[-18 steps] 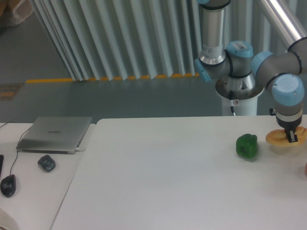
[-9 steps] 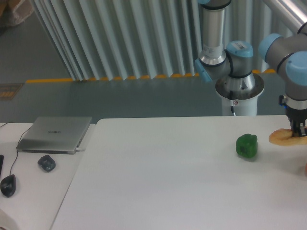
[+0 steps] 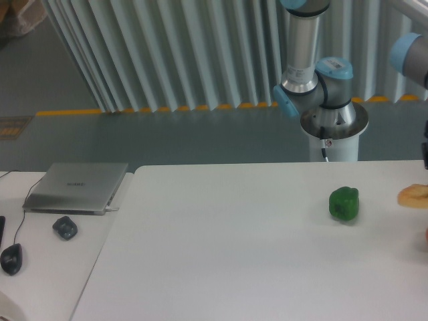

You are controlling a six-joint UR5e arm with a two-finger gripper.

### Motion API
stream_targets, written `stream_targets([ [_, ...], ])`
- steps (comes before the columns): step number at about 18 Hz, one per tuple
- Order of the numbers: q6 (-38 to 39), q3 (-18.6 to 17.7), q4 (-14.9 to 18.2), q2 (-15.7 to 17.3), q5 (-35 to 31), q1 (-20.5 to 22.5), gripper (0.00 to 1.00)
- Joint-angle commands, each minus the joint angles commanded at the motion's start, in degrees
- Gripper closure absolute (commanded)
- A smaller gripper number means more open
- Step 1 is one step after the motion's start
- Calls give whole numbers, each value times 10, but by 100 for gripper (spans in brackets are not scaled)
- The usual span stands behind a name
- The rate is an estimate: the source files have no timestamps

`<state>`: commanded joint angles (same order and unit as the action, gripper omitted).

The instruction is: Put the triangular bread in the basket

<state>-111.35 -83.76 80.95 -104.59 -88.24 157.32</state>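
The triangular bread (image 3: 412, 196), golden-orange and flattish, shows at the far right edge of the white table (image 3: 234, 254), partly cut off by the frame. Just above it, only a dark sliver of my gripper (image 3: 426, 157) shows at the frame edge. Its fingers are outside the picture, so I cannot tell whether they hold the bread. The basket is out of view.
A glossy green bell pepper (image 3: 344, 203) sits left of the bread. A small reddish thing (image 3: 426, 234) peeks in at the right edge. The arm's base (image 3: 332, 127) stands behind the table. A laptop (image 3: 77, 187), a dark lump (image 3: 65, 227) and a mouse (image 3: 11, 258) lie at the left.
The gripper and the bread have both shifted to the right, from beside the pepper to the frame's right edge. The pepper has stayed put.
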Motion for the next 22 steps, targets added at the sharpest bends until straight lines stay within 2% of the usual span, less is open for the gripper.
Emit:
stream_targets([
  [3,-32,4,0,-3,-1,14,91],
  [8,-133,4,-1,-4,-25,60,94],
  [9,-203,1,-1,-4,-38,88,94],
  [13,-243,3,-3,-4,-38,112,94],
  [15,-289,2,-25,-6,-39,129,93],
  [16,-284,-2,-38,-7,-35,135,93],
  [17,-270,-6,-61,-6,-31,142,88],
  [18,-232,-7,-119,-9,-12,144,90],
  [19,-214,-5,-138,-13,-6,145,100],
  [22,-210,-5,-150,-18,-7,152,100],
])
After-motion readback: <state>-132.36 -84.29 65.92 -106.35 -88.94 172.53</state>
